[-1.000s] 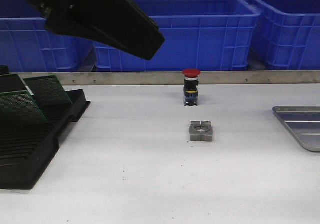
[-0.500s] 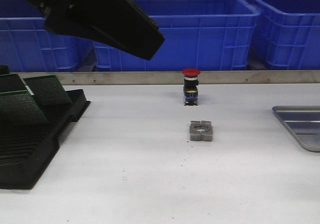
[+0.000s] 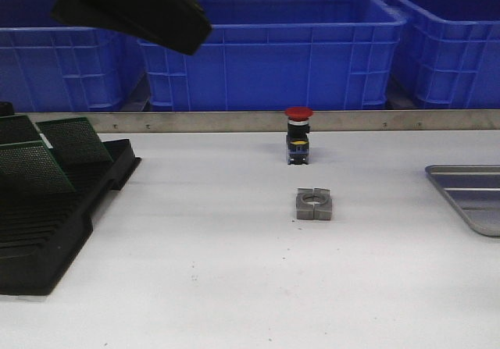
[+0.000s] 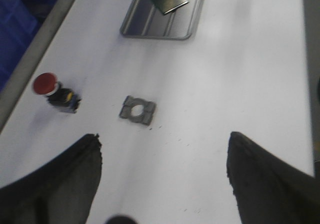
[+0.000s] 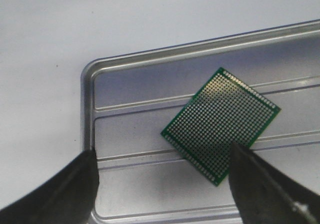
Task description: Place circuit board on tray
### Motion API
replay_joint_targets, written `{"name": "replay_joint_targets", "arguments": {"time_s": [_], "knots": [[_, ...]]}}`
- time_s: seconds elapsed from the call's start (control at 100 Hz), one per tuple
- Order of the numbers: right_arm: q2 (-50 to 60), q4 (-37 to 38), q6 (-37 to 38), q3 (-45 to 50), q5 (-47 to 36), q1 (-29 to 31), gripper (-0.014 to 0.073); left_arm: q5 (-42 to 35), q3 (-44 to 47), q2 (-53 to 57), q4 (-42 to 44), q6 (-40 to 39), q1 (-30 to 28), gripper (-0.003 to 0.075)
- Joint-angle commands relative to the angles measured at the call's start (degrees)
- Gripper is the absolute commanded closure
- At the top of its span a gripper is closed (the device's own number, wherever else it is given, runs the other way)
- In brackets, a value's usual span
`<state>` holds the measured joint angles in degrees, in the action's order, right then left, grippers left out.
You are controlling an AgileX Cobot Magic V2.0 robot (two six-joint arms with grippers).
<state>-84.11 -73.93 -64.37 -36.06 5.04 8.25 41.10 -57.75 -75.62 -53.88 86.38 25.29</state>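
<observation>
A green circuit board [image 5: 220,124] lies flat on the grey ridged tray [image 5: 130,63]. My right gripper [image 5: 162,156] is open and empty just above the tray, one finger next to the tray's corner and the other over the board's edge. In the left wrist view the tray [image 4: 145,21] sits far off with the board [image 4: 168,1] in it. In the front view only the tray's corner [image 3: 469,201] shows at the right edge. My left gripper [image 4: 163,135] is open and empty, high over the table; it is the dark shape at the top left of the front view [image 3: 148,13].
A black slotted rack [image 3: 47,232] at the left holds more green boards [image 3: 74,140]. A red push button [image 3: 298,134] and a grey metal block [image 3: 314,204] stand mid-table. Blue crates [image 3: 312,44] line the back behind a metal rail.
My left gripper has moved left and up in the front view. Nothing on the table has moved.
</observation>
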Motion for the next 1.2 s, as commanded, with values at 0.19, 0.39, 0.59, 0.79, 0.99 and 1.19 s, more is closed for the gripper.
{"name": "replay_joint_targets", "arguments": {"time_s": [0.19, 0.39, 0.59, 0.79, 0.99, 1.19], "knots": [[2.22, -0.58, -1.4, -1.63, 2.17, 0.34, 0.0032, -0.09, -1.64, 2.76, 13.78, -0.93, -9.78, 0.0235], [2.22, -0.58, -1.4, -1.63, 2.11, 0.34, 0.0032, -1.31, -1.53, -0.05, 20.87, -0.93, -14.98, 0.0235], [2.22, -0.58, -1.4, -1.63, 2.11, 0.34, 0.0032, -1.83, -1.53, -6.78, 22.03, -0.93, -17.73, 0.0235], [2.22, -0.58, -1.4, -1.63, 2.21, 0.34, 0.0032, -6.14, -1.53, -13.86, 22.06, -0.93, -17.71, 0.0235], [2.22, -0.58, -1.4, -1.63, 2.28, 0.34, 0.0032, -9.78, -1.53, -17.37, 21.94, -0.93, -17.71, 0.0374], [2.16, -0.58, -1.4, -1.63, 2.82, 0.34, 0.0032, -9.42, -1.53, -17.34, 21.94, -0.93, -17.71, 0.0696]]}}
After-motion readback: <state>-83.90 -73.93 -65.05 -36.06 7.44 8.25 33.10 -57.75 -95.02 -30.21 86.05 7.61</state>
